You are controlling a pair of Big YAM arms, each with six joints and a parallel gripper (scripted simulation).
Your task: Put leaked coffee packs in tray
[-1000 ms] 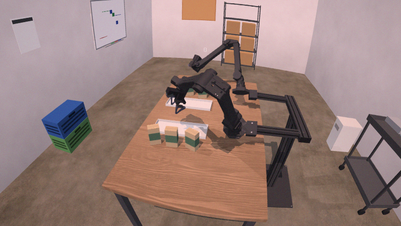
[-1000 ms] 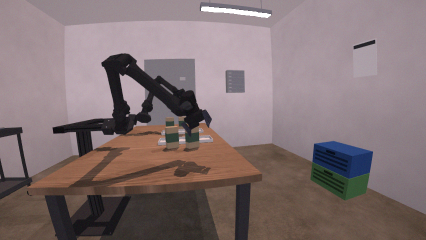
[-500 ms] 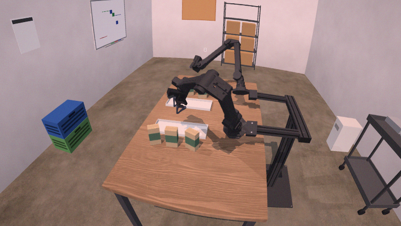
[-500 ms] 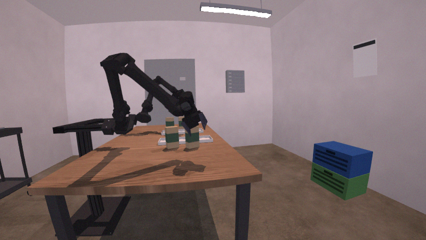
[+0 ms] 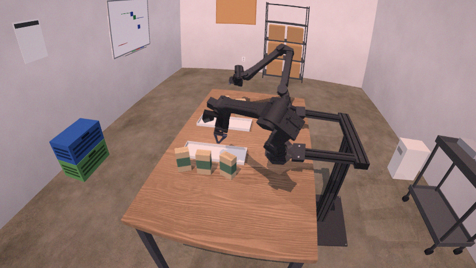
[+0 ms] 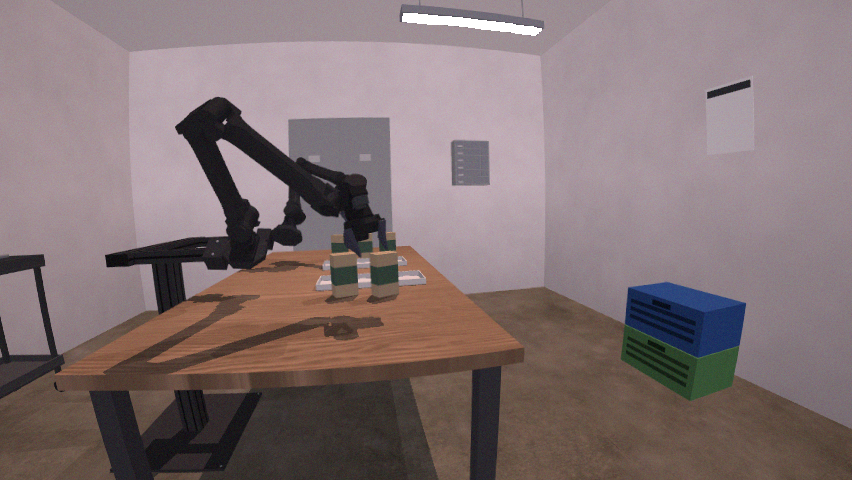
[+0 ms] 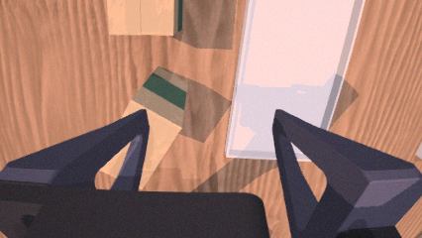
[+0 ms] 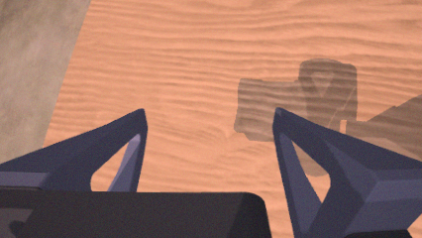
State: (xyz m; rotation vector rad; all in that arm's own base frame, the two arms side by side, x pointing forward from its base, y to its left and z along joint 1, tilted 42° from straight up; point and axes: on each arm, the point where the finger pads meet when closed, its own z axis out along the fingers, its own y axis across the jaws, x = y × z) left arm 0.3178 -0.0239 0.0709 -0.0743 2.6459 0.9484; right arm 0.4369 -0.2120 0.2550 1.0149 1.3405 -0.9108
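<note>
1. Left gripper, top view: fingers apart, nothing between them, above the bench near the left tray. Three packs stand beside that tray, toward the near edge: the end pack, the middle pack and the turned pack, closest to the arm-side edge. The right tray lies toward the far edge, two packs partly hidden beyond it.
2. Exterior view: the right gripper hangs with fingers apart over the bench. The inner pack and outer pack stand beside the right tray, the inner one nearer the arm-side edge.
3. Left wrist view: the turned pack shows partly behind one spread finger.
4. Right wrist view: spread fingers hold nothing; a tabletop edge crosses the picture's left side.
</note>
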